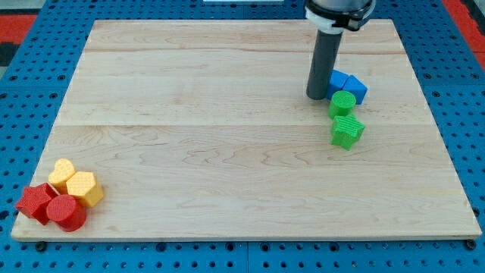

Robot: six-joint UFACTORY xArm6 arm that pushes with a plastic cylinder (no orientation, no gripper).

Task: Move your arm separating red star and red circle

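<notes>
The red star (34, 202) and the red circle (67, 213) lie touching at the board's bottom left corner. A yellow heart (62, 174) and a yellow hexagon (84, 188) press against them from above. My tip (316, 96) stands far away, at the view's upper right, just left of the blue blocks (347, 85) and the green circle (342, 103).
A green star (347, 131) lies just below the green circle. The wooden board (227, 136) rests on a blue pegboard surface (30, 68).
</notes>
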